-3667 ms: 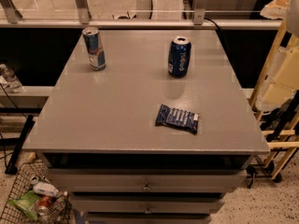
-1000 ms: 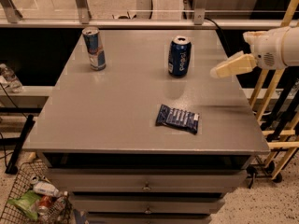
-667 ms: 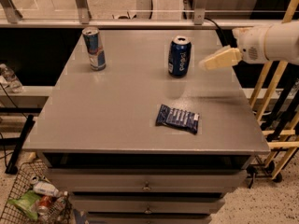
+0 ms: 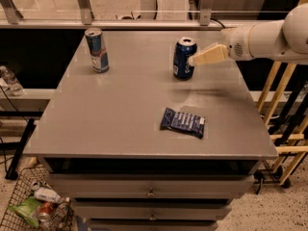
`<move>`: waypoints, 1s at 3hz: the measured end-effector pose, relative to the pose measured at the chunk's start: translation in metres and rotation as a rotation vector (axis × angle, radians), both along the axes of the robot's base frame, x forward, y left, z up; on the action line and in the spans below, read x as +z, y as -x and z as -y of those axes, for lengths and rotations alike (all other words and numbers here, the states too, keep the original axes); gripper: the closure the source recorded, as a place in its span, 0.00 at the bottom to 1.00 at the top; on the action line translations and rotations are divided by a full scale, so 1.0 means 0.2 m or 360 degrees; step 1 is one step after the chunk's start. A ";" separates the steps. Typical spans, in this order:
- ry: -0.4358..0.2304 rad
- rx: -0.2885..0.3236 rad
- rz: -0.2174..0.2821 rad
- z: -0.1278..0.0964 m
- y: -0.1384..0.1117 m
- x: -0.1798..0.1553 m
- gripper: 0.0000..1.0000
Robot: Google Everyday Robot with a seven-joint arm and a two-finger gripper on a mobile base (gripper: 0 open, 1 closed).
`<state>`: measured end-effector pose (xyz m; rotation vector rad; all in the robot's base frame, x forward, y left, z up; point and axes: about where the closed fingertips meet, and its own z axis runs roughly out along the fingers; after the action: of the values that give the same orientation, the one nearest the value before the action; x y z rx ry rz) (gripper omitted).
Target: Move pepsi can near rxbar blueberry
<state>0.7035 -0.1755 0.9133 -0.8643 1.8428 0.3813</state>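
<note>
The pepsi can, short and dark blue with a silver top, stands upright at the back right of the grey table. The rxbar blueberry, a flat dark blue wrapper, lies towards the front right of the table, in front of the can. My gripper reaches in from the right on a white arm. Its cream fingertips are right beside the can's right side at mid-height.
A taller slim blue-and-silver can stands at the back left of the table. A wire basket with litter sits on the floor at the lower left. Wooden frames stand right of the table. Drawers are under the tabletop.
The arm has come in from the right and moved left, bringing the gripper up to the pepsi can's right side. The cans and the bar have not moved.
</note>
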 end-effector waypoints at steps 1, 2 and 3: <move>-0.0035 0.0121 -0.0028 -0.14 -0.01 -0.01 0.00; -0.0047 0.0219 -0.0076 -0.25 -0.01 -0.04 0.00; -0.0062 0.0293 -0.0119 -0.33 -0.01 -0.08 0.19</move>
<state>0.7055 -0.1096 0.8969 -1.0083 1.8232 0.5700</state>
